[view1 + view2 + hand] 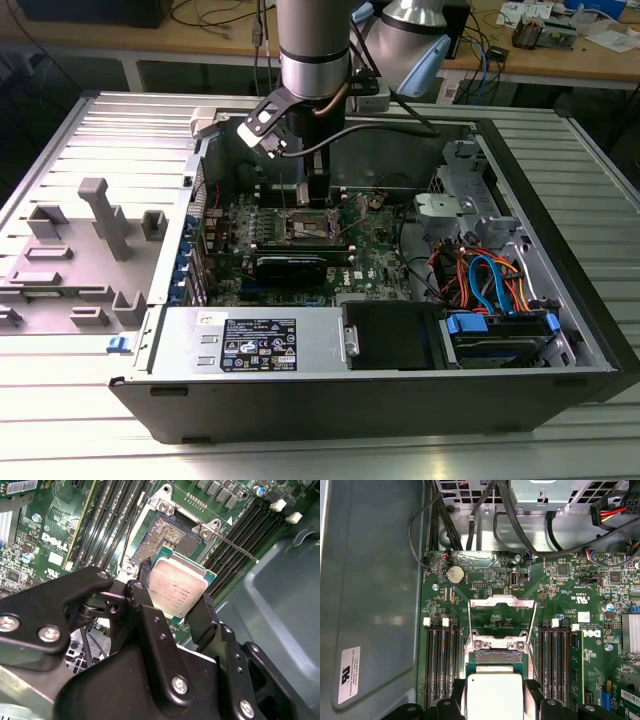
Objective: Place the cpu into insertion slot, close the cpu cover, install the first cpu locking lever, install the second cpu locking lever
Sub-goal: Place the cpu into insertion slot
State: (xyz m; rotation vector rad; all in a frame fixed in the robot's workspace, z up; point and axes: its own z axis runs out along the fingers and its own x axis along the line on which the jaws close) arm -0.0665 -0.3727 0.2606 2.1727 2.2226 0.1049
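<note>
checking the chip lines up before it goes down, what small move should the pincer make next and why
Probably a short shift to centre the cpu over the insertion slot. In the second wrist view the pincer is shut on the cpu, which looks offset from the slot's bare pin field. The cpu cover stands open in the first wrist view.
</note>
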